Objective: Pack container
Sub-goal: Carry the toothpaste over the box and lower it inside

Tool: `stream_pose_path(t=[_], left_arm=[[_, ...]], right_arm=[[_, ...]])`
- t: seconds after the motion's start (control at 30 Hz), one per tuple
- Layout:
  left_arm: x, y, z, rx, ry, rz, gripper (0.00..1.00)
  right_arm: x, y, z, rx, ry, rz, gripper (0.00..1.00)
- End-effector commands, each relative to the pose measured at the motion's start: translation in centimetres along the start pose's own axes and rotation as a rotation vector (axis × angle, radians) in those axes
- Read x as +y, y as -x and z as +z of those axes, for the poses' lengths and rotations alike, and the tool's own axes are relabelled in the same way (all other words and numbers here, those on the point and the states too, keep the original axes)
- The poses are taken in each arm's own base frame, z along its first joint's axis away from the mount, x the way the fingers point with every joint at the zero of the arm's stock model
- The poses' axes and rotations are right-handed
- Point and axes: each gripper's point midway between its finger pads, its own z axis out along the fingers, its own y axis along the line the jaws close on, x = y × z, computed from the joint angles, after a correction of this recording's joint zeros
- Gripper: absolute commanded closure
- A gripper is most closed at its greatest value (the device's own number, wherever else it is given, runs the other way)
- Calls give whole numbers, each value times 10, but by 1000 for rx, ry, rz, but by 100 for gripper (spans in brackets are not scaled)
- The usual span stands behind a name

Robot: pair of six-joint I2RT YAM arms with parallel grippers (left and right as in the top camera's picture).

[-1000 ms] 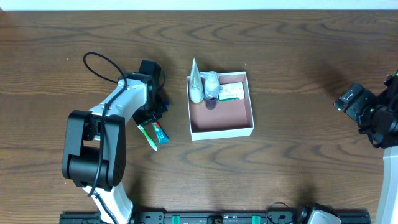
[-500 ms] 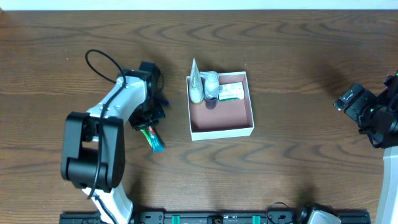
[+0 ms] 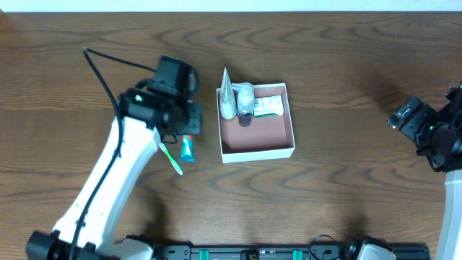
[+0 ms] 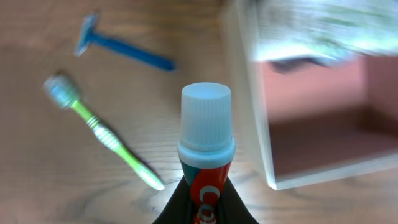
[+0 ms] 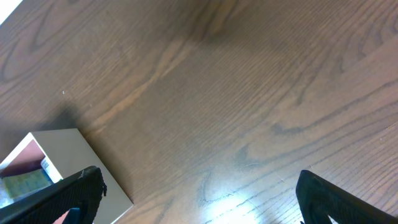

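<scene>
One toothpaste tube pinched in the left gripper, just left of the container.
Left of the container: one toothbrush, one razor; inside, apparently three toiletries; the right gripper has its jaws spread.

Dark wood-grain table with a soft sheen. Matt white card-like walls on the container, dull reddish-brown inside. Ribbed white plastic cap on a glossy toothpaste tube. Smooth green plastic toothbrush, blue plastic razor.

This looks like a robotics lab bench: a wood-grain counter, a white robot arm at 8 o'clock, and a black mounting rail at 6 o'clock.
</scene>
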Motion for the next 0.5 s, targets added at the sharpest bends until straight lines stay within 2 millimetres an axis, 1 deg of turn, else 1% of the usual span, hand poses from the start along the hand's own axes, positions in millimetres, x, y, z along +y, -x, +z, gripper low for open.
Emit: stream_pose_path(t=[0.0,0.17,0.33,0.4,0.47], left_arm=[[-37,-3,-19,-64,-62,236,93],[-85,-11,-27,-132,-85,422,93],[-136,-24,-34,-200,-147,686,93],[-155,-27,-38,-241,-174,784,93],[-167,-29,-41,-276,-191,871,93]], right_arm=[[-1,4,-5,-19,2,13,1],[-1,4,-5,-19,2,13,1],[-1,4,-5,-19,3,13,1],[-1,4,-5,-19,3,13,1],[-1,4,-5,-19,2,13,1]])
